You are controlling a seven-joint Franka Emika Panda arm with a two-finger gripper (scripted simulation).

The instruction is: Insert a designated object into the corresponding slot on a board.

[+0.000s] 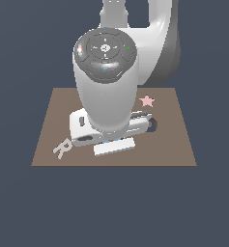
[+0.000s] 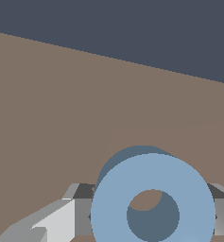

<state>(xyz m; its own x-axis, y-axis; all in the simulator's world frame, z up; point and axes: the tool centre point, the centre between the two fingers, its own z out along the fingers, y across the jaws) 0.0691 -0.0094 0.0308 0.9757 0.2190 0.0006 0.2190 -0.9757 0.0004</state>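
Blue ring (image 2: 153, 201) sat close to wrist camera, clamped between gripper (image 2: 149, 215) fingers – jaws narrowed onto its sides, ring held just above board (image 2: 61, 118). In exterior view arm hid ring; slot (image 1: 152, 124) peeked out just beside hand, toward exterior view's right. Best practice, as judged: keep ring level, centre over recess, lower slowly – no tilt. Readable lettering: white "R" (image 1: 62, 147) only; pink star (image 1: 147, 101) farther back.

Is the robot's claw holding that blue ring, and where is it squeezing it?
Yes, it looks so. In the wrist view the gripper has a finger on either side of the blue ring, pinching its outer edge over the board.
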